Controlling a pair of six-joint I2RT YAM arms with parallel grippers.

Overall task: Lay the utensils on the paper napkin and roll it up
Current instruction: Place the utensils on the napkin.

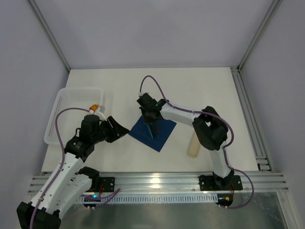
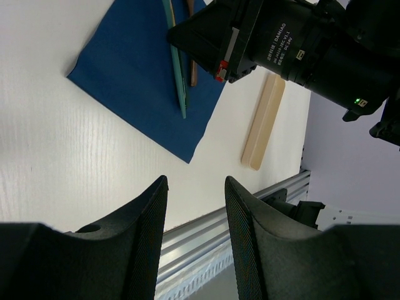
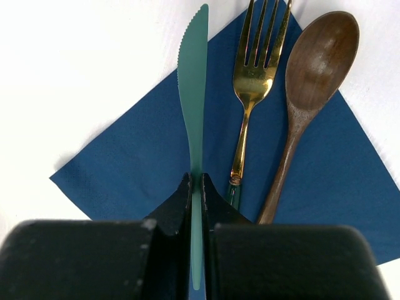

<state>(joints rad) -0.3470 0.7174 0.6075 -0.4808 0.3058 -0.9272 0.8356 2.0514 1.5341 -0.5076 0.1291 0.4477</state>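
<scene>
one serrated teal knife (image 3: 192,94) over textured navy napkin (image 3: 125,162)

Fork and spoon (image 3: 320,59) handle ends behind the right gripper (image 3: 195,186)

table (image 1: 119,81): white | paper napkin (image 1: 164,134): flat, centre | beige bar (image 1: 193,147): right, apart | white basket (image 1: 66,102): left edge, possibly overhanging
</scene>
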